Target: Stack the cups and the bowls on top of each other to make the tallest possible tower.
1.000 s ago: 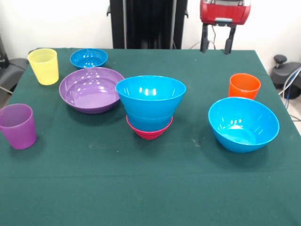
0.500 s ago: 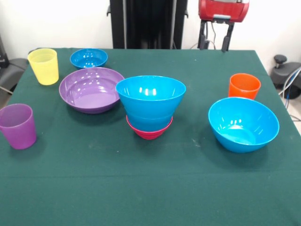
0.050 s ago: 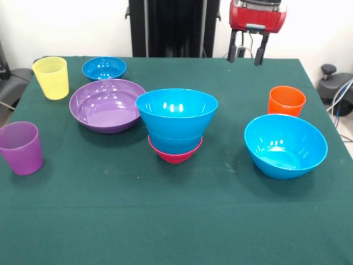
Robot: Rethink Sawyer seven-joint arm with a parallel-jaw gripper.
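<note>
The tower (image 3: pixel 176 128), a blue bowl nested in the magenta bowl (image 3: pixel 175 152), stands mid-table as the base, while I hold the gripper (image 3: pixel 245 55) high at the far edge, fingers spread and empty, clear of every loose piece.
</note>
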